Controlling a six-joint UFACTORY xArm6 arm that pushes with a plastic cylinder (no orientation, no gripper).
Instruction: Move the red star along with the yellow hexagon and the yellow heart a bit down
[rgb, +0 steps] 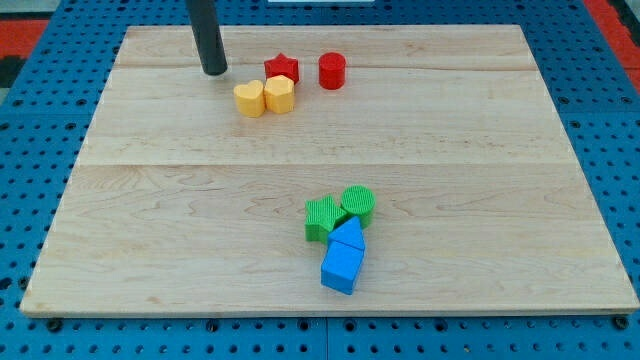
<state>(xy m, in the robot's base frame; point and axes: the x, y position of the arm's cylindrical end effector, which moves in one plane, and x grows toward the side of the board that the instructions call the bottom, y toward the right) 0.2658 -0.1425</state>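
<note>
1. Resting on the wooden board (150, 200) near the view's top, the rod's tip (214, 72) sits left of the yellow heart (250, 99), apart from it.
2. Yellow hexagon (280, 94) touches the heart; red star (282, 68) sits just above it.
3. Red cylinder (332, 71) stands right of the star.
4. No jaws; the arm ends in a plain rod.
5. Green blocks (340, 212) and blue blocks (344, 256) cluster lower down.

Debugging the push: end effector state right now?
No gripper: my tip holds nothing, resting on the board to the view's left of the red star, touching no block.
</note>
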